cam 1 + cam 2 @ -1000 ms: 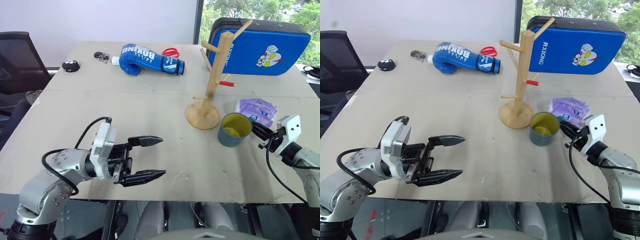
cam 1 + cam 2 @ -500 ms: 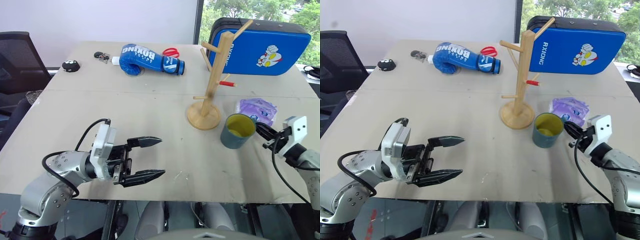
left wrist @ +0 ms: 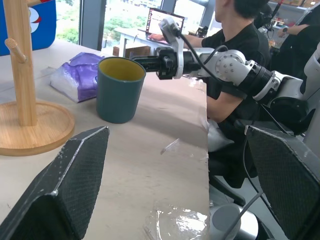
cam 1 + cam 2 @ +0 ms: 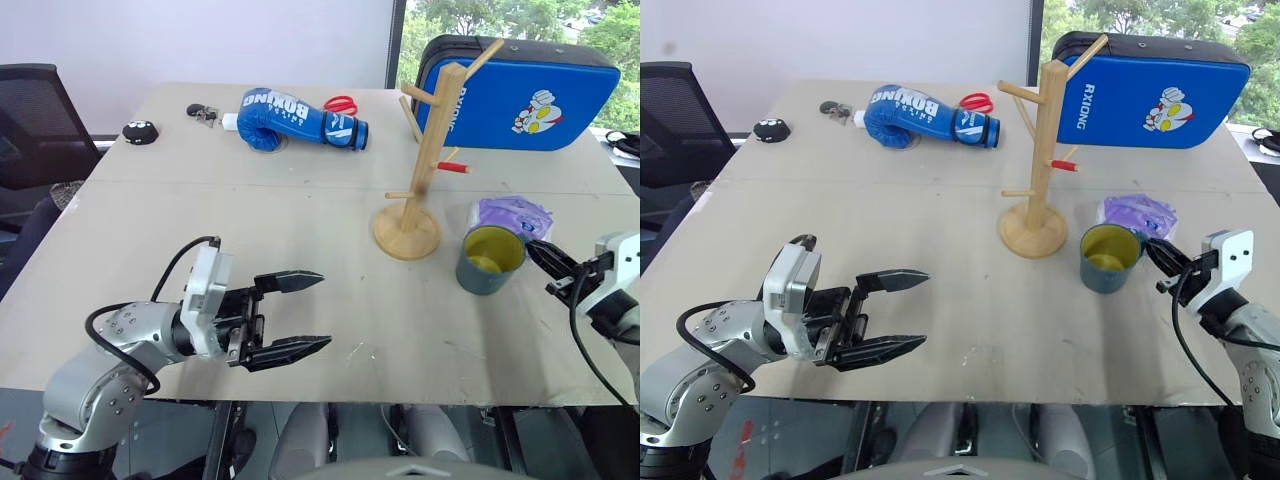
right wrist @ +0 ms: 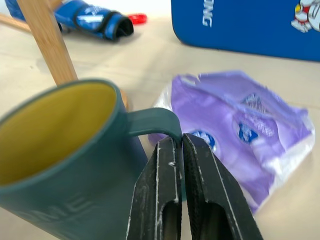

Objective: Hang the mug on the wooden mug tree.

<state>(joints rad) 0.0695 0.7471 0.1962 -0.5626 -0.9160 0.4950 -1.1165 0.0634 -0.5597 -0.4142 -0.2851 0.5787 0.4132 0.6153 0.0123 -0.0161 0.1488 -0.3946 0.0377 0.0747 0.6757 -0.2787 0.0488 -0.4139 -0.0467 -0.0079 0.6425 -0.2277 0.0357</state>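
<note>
R arm: I see my right end effector [image 5: 181, 150] level, fingers pressed on the mug's handle | L arm: left end effector [image 4: 300, 313] level above the desk [image 4: 200, 215], fingers spread, empty | mug [image 4: 490, 259]: teal outside, yellow inside, cylindrical, upright just right of the wooden mug tree [image 4: 425, 160] | tree: pale post, round base, slanted pegs

Broad bare desk [image 4: 300, 215] spans the frame's centre and lower left; right of centre the wooden mug tree [image 4: 420, 160], mug [image 4: 490, 258] and purple packet [image 4: 512, 215] crowd together; a boxing glove [image 4: 300, 118] blocks the upper middle.
</note>
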